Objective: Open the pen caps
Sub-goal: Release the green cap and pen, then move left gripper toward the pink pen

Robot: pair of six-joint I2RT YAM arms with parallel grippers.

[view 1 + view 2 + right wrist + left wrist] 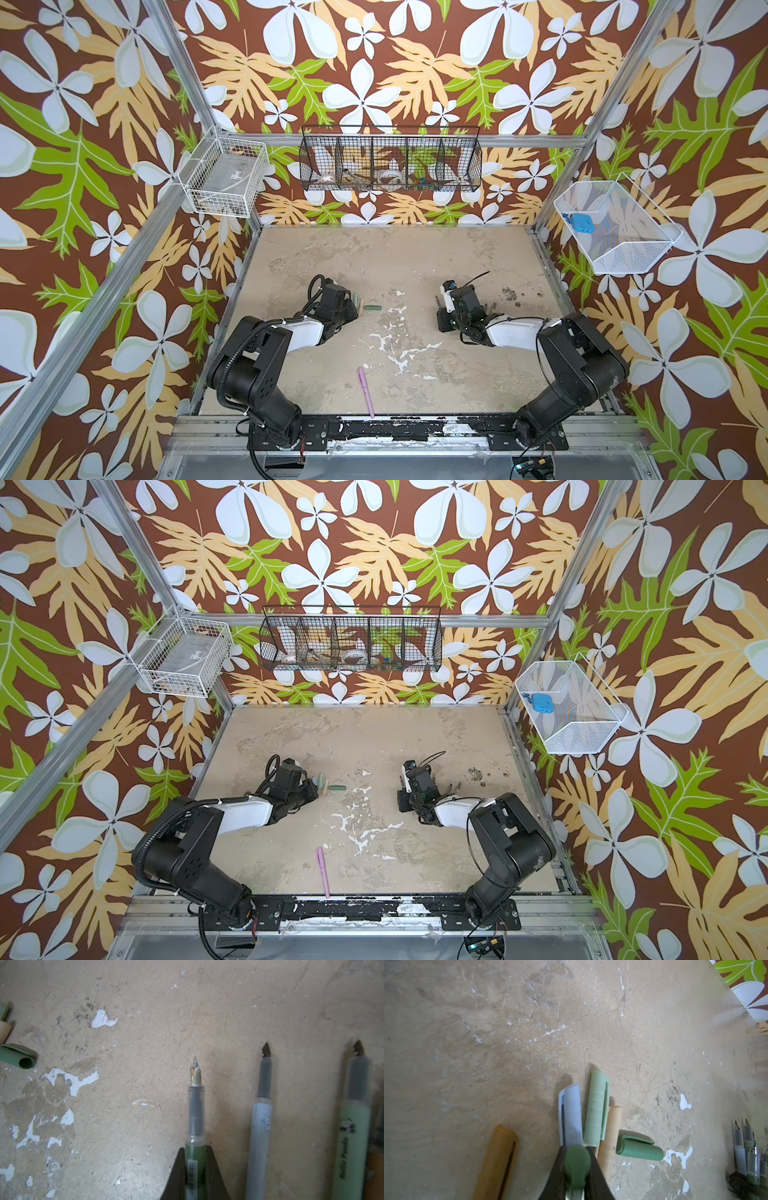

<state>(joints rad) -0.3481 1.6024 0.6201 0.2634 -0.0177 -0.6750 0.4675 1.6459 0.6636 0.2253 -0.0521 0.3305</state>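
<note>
While both arms crouch low over the table (pixel 415 257), both top views show a pink pen (pixel 366 390) lying alone near the front edge. It looks like it's still got its cap on, so I'd say that one's left to do. A loose green cap (pixel 372 308) sits just right of the left wrist, mid-table.

Left wrist view: the left gripper (pixel 576 1148) is pinching a held green cap (pixel 577 1164), rounded end poking out between the jaws. Lying off on the table around it are a brown cap (pixel 497 1159), a light blue cap (pixel 571 1115), a pale green cap (pixel 597 1107), a beige cap (pixel 609 1140) and that loose green one.

Right wrist view: the right gripper (pixel 195 1151) is clamped on a green pen body (pixel 196 1118) with its nib bare. A grey-blue pen body (pixel 260 1126) and a pale green pen body (pixel 353 1136) lie beside it, both uncapped. So it's mostly done imo, just the pink one to go.
</note>
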